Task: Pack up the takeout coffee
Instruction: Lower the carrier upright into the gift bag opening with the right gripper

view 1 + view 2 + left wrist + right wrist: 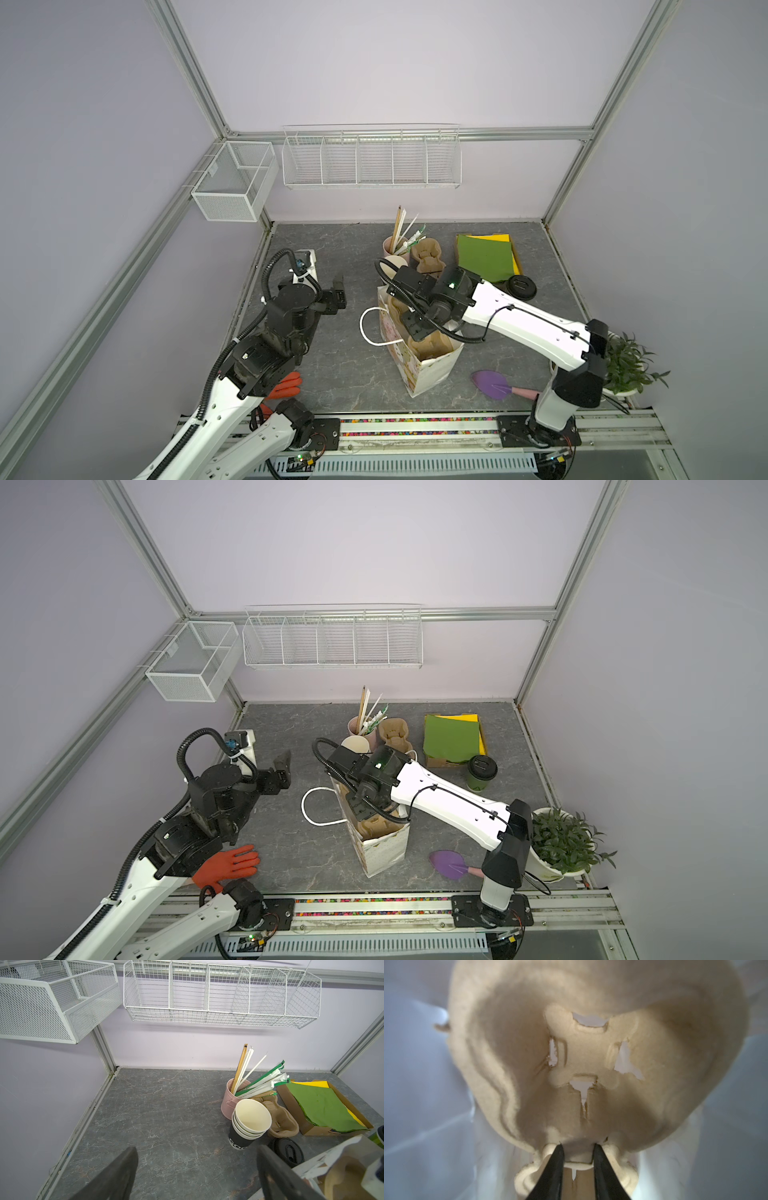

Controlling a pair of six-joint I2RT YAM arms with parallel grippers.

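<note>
Inside the bag (419, 374), the right gripper (577, 1145) pinches the middle rib of the cup carrier (591, 1053). Seat it flat so the coffee (481, 773) stands upright. The left gripper (197, 1151) hangs spread.

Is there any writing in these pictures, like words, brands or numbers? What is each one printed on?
"GOO": white letters on the black side of the stack of cups, seen in the left wrist view; the rest of the word is out of sight.
Pale mark on the takeout coffee: too small to read.
Print on the paper bag: too blurred; no words can be made out.
</note>
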